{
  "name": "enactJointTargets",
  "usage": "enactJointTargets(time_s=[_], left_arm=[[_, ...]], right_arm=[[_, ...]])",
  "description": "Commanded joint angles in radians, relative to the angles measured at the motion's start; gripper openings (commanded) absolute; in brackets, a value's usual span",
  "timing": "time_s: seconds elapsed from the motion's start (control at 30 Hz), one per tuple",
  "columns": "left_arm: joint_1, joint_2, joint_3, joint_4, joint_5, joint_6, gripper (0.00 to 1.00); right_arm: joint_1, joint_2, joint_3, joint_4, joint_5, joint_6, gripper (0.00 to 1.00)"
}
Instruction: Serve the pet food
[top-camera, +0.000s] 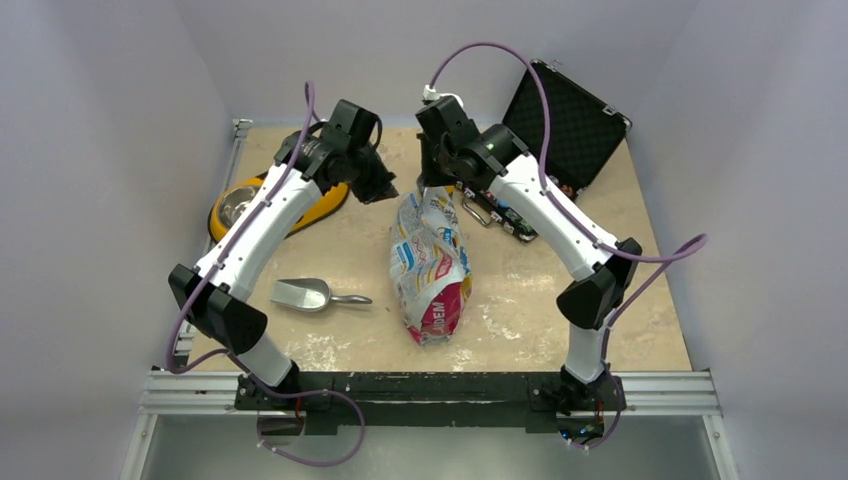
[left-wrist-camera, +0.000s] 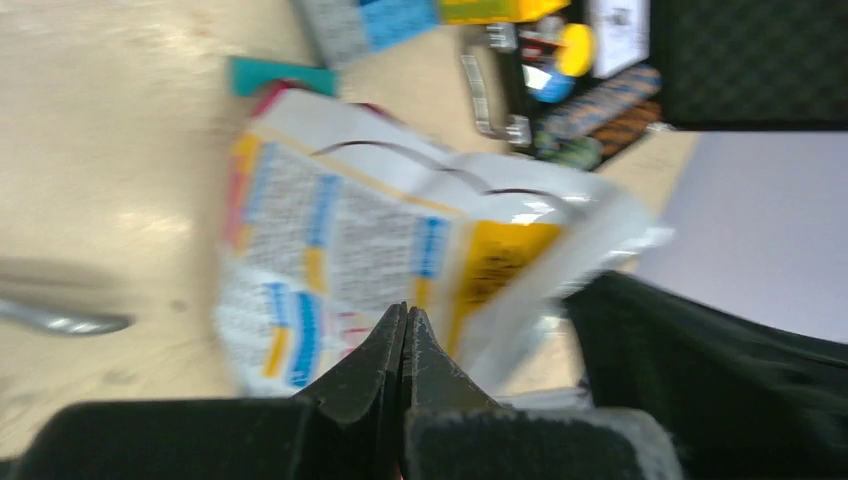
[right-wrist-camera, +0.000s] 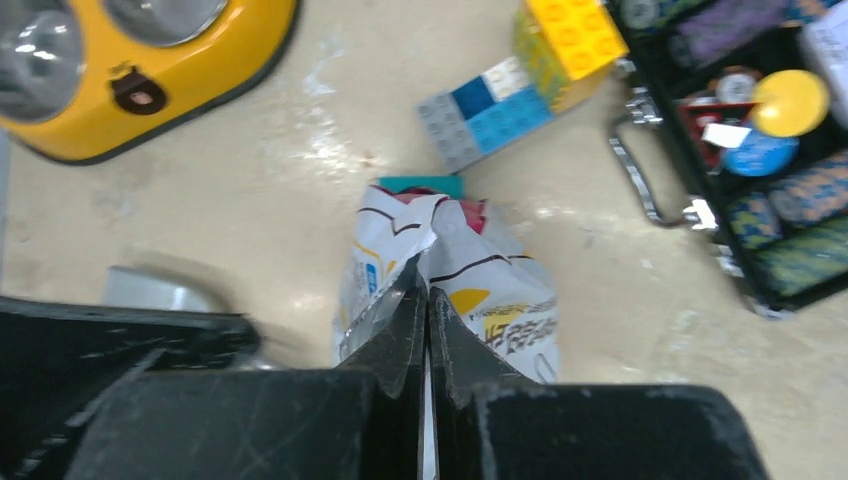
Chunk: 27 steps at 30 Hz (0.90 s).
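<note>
Right wrist view: the right pincer (right-wrist-camera: 427, 292) is clamped on the top edge of the food bag (right-wrist-camera: 500, 310), the pet food unseen inside. The left pincer (left-wrist-camera: 404, 312), shut and empty, hangs just beside it. Opening the bag looks like the step in hand, and it needs the left pincer's grip on the opposite edge.

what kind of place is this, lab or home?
Most likely a lab robot test cell: plain white walls box in the table, the arms are bolted to a metal rail, and a pet food bag, scoop and bowl are laid out as props.
</note>
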Motion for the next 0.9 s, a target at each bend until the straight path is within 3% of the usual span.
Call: enactJointTargets(time_s=[0.0,0.1,0.27,0.37,0.47,0.7,0.87], left_arm=[[0.007,-0.022,0.007,-0.207,-0.165,0.045,0.00],[0.012,-0.063,-0.047,-0.083,-0.073,0.066,0.00],[0.012,-0.120,-0.113,0.172,0.210,0.102,0.00],[0.011,-0.181,-0.186,0.288,0.241,0.076,0.39],[0.011,-0.207,-0.200,0.302,0.231,0.079,0.60],[0.008,-0.174,-0.196,0.293,0.230,0.075,0.73],[0.009,-0.128,-0.136,0.260,0.209,0.093,0.66]], right_arm=[[-0.029,-0.142,-0.106,0.013,0.195,-0.119,0.00],[-0.029,-0.235,-0.225,0.169,0.028,-0.176,0.00],[-0.029,-0.190,-0.126,0.133,-0.124,-0.160,0.00],[-0.030,-0.193,-0.116,0.132,-0.201,-0.138,0.00],[-0.032,-0.199,-0.122,0.138,-0.229,-0.124,0.00],[-0.041,-0.194,-0.136,0.165,-0.344,-0.108,0.00],[-0.051,-0.186,-0.128,0.173,-0.405,-0.093,0.00]])
